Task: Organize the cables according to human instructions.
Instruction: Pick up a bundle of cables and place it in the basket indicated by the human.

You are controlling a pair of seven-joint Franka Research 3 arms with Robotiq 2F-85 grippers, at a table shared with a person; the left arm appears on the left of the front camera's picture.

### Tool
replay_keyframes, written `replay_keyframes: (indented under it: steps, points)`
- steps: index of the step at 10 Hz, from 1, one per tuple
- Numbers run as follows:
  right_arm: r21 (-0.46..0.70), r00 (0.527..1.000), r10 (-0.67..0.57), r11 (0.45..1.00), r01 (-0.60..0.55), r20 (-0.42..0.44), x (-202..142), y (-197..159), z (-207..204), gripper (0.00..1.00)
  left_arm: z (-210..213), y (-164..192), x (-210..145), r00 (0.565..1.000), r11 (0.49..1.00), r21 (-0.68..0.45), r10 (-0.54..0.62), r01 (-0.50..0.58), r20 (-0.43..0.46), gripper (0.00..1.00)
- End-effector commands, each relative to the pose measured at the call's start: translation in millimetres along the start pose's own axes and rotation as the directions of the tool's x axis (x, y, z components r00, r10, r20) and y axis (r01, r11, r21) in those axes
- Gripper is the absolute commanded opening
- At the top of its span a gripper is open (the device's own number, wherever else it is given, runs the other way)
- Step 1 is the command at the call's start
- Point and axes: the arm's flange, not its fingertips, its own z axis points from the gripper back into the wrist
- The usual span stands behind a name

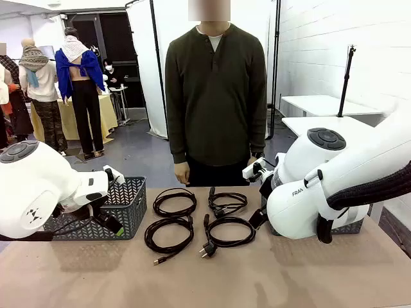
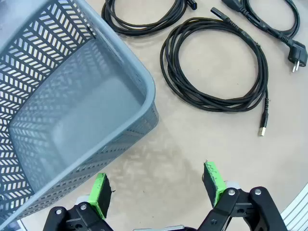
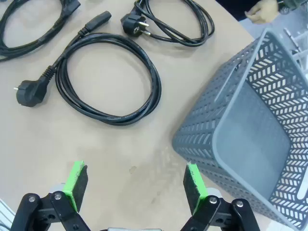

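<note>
1. Logging the layout: the person [image 1: 215, 96], in a dark olive sweater, stands at the far edge of the bench [image 1: 308, 276] with arms down.
2. 4 black cables lie flat as round coils on the bench, about midway between its left and right edges, in 2 rows of 2 set close together.
3. Far row: far-left cable [image 1: 157, 204] and far-right cable [image 1: 221, 210].
4. Near row: near-left cable [image 1: 148, 236], its loose end carrying a small metal-tipped plug that points toward the near edge, and near-right cable [image 1: 207, 249], with a round mains plug.
5. Left basket [image 1: 131, 199], grey plastic lattice, sits toward the bench's left edge, just beside the 2 left coils.
6. Right basket [image 3: 207, 125], same type, sits toward the right edge, largely hidden behind the right arm in the front view.
7. Left hand [image 2: 156, 185]: green pads wide apart, nothing between them, above bare bench just beside a corner of the left basket. The near-left cable lies ahead of it, apart.
8. Right hand [image 3: 135, 185]: pads wide apart, holding nothing, above bare bench between the near-right cable and the right basket, touching neither.
</note>
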Motion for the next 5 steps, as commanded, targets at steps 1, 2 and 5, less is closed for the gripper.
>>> replay_keyframes:
  steps: [1, 2, 5]
  points:
    - [0.0, 1.0, 0.0, 1.0, 0.0, 0.0, -0.1, 0.1, -0.2, 1.0, 0.1, 0.7, 1.2, 1.0, 1.0, -0.001, 0.003, -0.003, 0.004, 1.0]
    - [0.0, 1.0, 0.0, 1.0, 0.0, 0.0, -0.1, 0.1, -0.2, 1.0, 0.1, 0.7, 1.2, 1.0, 1.0, -0.001, 0.003, -0.003, 0.004, 1.0]
    - [0.0, 1.0, 0.0, 1.0, 0.0, 0.0, -0.1, 0.1, -0.2, 1.0, 0.1, 0.7, 1.2, 1.0, 1.0, -0.001, 0.003, -0.003, 0.004, 1.0]
